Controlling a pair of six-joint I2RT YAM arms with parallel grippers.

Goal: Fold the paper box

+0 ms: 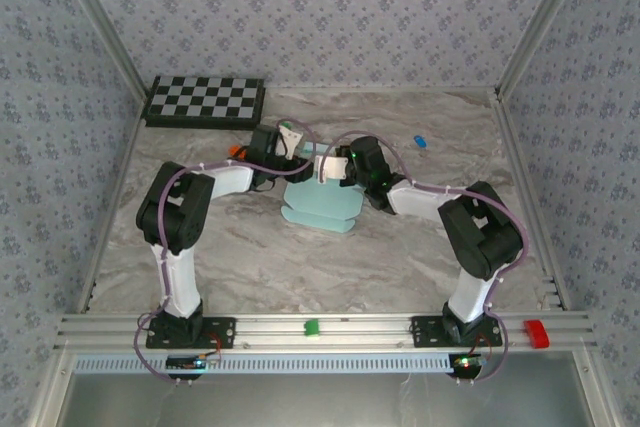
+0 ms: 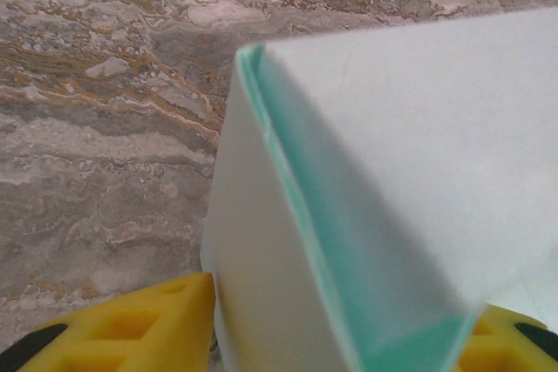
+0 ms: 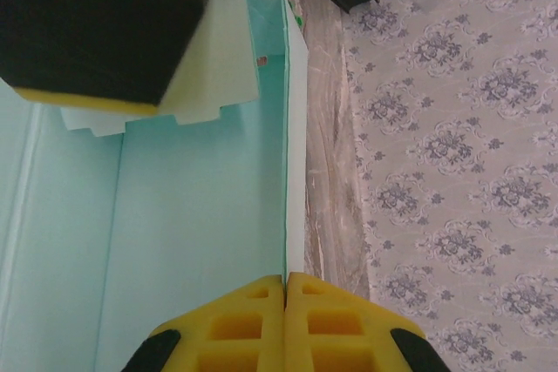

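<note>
from above, both arms are meeting over the paper box [image 1: 320, 209], lying half-formed mid-way across the marbled table [image 1: 250, 267], with the left gripper [image 1: 287, 147] at its far edge and the right gripper [image 1: 328, 169] just beside. at the left wrist, yellow pads [image 2: 131, 328] are bracketing a raised corner, not yet closed on it; at the right wrist, pressed-together fingertips [image 3: 235, 328] are pinching an upright wall's thin edge. the walls are seemingly being stood up, so the next move is calling for tucking a flap without creasing.
</note>
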